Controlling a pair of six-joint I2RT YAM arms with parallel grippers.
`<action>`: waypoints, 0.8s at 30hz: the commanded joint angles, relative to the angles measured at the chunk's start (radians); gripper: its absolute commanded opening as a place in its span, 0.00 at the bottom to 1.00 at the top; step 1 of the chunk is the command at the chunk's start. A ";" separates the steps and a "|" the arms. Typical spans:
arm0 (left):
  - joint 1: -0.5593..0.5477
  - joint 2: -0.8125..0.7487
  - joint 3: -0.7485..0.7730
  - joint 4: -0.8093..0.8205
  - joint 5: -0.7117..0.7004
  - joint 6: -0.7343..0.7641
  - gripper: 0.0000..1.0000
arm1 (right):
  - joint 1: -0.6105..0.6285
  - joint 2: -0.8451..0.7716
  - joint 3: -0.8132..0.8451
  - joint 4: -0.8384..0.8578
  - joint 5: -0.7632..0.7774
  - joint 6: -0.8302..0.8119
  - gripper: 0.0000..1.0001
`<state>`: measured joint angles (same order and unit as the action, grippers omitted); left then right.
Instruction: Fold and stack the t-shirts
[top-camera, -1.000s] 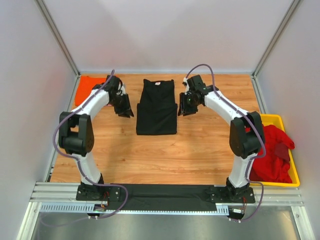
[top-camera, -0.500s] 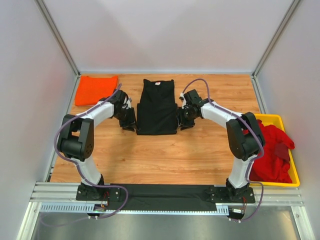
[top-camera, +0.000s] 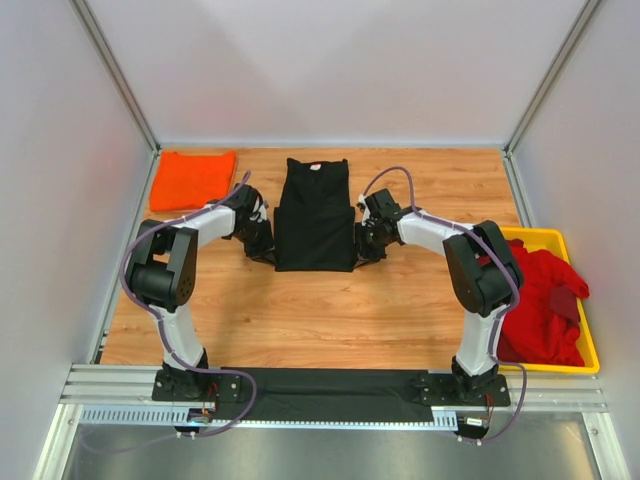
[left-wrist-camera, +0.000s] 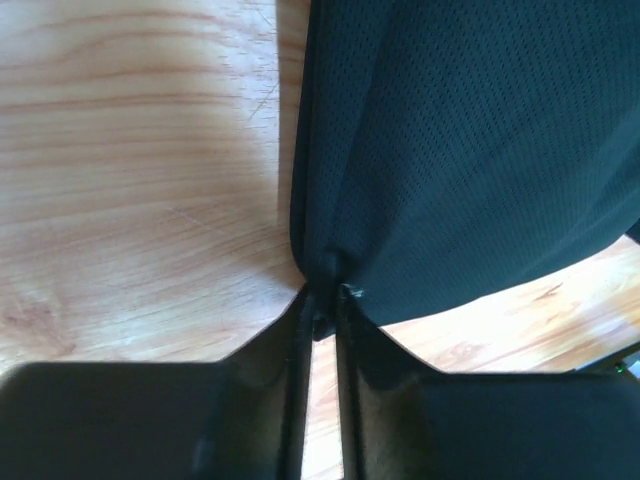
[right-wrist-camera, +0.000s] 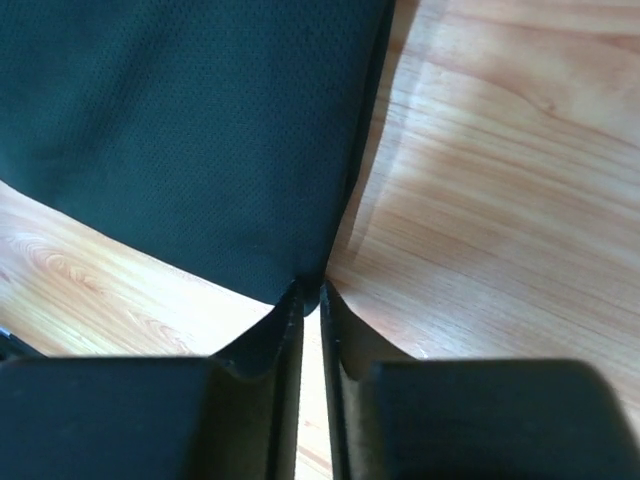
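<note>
A black t-shirt (top-camera: 314, 212), folded into a long strip, lies flat on the wooden table at the back centre. My left gripper (top-camera: 265, 250) is shut on its near left corner; the left wrist view shows the cloth (left-wrist-camera: 470, 150) pinched between the fingertips (left-wrist-camera: 322, 300). My right gripper (top-camera: 362, 247) is shut on its near right corner, the cloth (right-wrist-camera: 200, 130) pinched at the fingertips (right-wrist-camera: 310, 295). A folded bright orange t-shirt (top-camera: 192, 179) lies at the back left. Red t-shirts (top-camera: 545, 305) are heaped at the right.
A yellow plastic tray (top-camera: 588, 345) at the table's right edge holds the red heap. Grey walls close in the left, back and right. A black strip and metal rail (top-camera: 330, 385) run along the near edge between the arm bases.
Both grippers have come down and toward me from beside the shirt's middle to its near corners and have closed on them. The shirts have not moved.
</note>
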<state>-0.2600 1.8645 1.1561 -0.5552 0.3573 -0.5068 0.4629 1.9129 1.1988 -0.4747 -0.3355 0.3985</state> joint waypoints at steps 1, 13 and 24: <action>-0.013 0.010 -0.007 0.018 0.000 0.001 0.14 | 0.000 -0.017 -0.025 0.048 0.010 0.011 0.10; -0.031 -0.082 -0.146 -0.011 -0.001 -0.062 0.00 | 0.000 -0.116 -0.158 0.054 0.032 0.022 0.00; -0.044 -0.332 -0.236 -0.112 -0.032 -0.095 0.35 | 0.057 -0.321 -0.377 0.039 0.072 0.045 0.01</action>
<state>-0.3069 1.6058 0.8459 -0.5972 0.3794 -0.5991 0.5137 1.6314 0.8425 -0.4236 -0.3061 0.4366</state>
